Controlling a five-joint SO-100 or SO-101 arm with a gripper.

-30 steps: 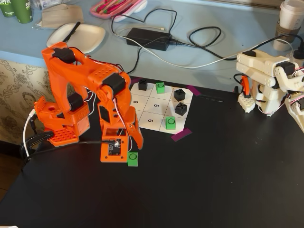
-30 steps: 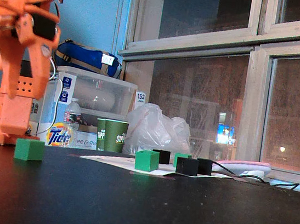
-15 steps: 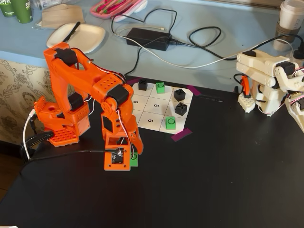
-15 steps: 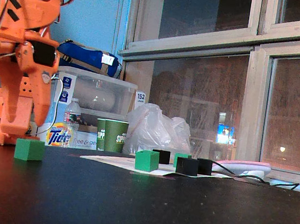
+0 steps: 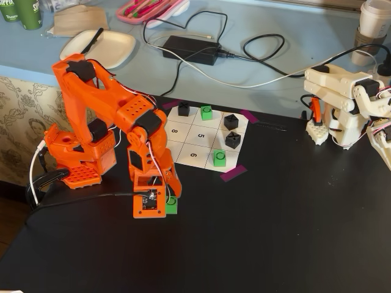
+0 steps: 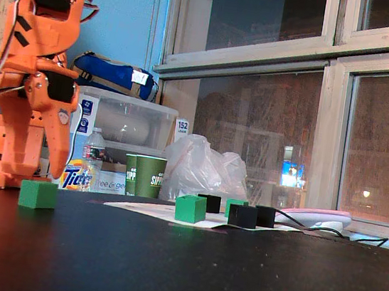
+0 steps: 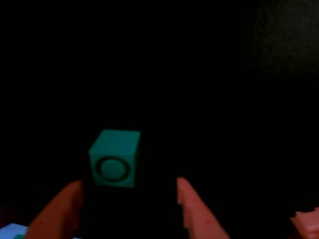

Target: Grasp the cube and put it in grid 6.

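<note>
A green cube [image 5: 172, 206] with a black circle on top sits on the black table, off the paper grid and near its front-left corner. It also shows in a fixed view [image 6: 37, 194] and in the wrist view [image 7: 114, 158]. My orange gripper [image 7: 128, 191] is open and empty just above the cube, and its fingertips [image 7: 189, 204] stand wider than the cube and apart from it. The gripper also shows in both fixed views [image 5: 166, 190] [image 6: 52, 168]. The grid cell printed 6 [image 5: 193, 155] is bare, behind and to the right of the cube.
The paper grid [image 5: 176, 130] holds two more green cubes [image 5: 206, 112] [image 5: 219, 158] and three black cubes [image 5: 183, 109] [image 5: 230, 121] [image 5: 233, 140]. Purple tape [image 5: 233, 173] holds its corners. A white robot arm [image 5: 342, 104] stands at the right. Cables [image 5: 244, 61] lie behind.
</note>
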